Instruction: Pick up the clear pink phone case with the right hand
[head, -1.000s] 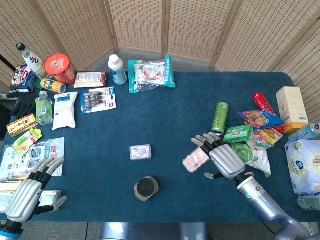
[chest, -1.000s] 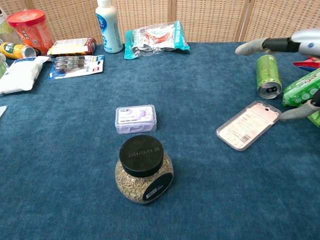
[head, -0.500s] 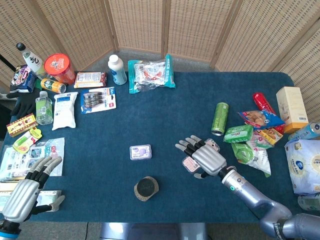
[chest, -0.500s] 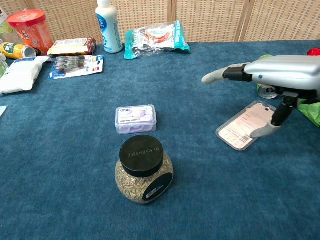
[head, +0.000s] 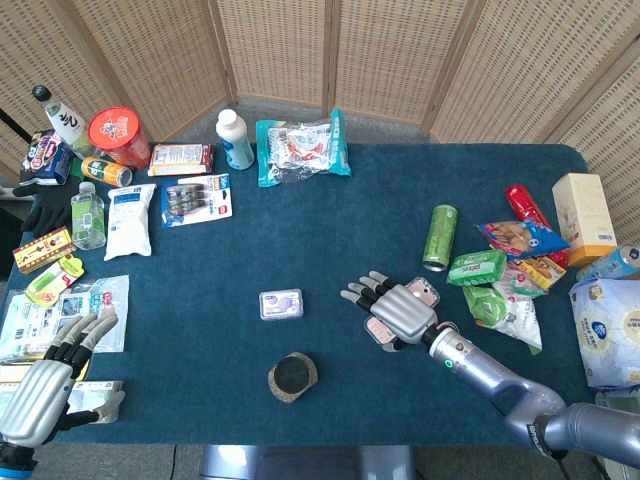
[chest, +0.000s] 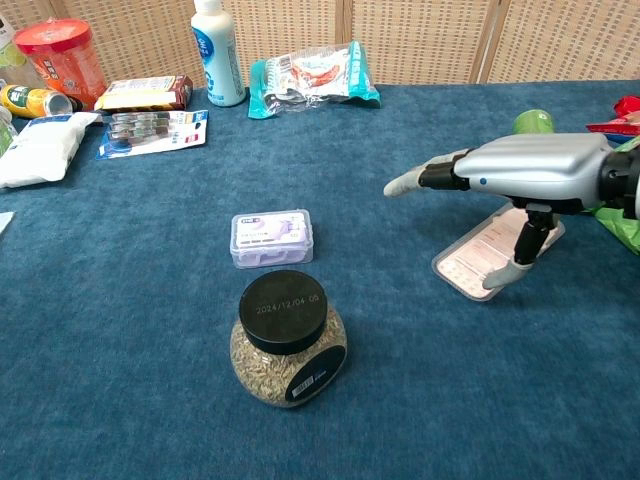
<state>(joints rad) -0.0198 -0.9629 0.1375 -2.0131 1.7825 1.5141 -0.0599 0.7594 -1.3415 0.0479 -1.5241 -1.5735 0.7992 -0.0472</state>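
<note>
Right hand (chest: 520, 175) spread flat over the clear pink phone case (chest: 480, 255), thumb touching, nothing gripped.
Case lies flat, long axis diagonal, on blue felt table (head: 330, 230); wicker screens (head: 380, 50) behind.

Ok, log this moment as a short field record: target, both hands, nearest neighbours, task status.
target: clear pink phone case, lying flat on the blue table cloth
right hand: silver right hand spread over the case, fingers extended, thumb angled down to the case's near edge; no grip visible
left hand: silver left hand at the table's near left corner, fingers apart, holding nothing
neighbours: green drink can behind the case; small lilac plastic box and black-lidded glass jar of seeds to its left
status: case not yet lifted
</note>
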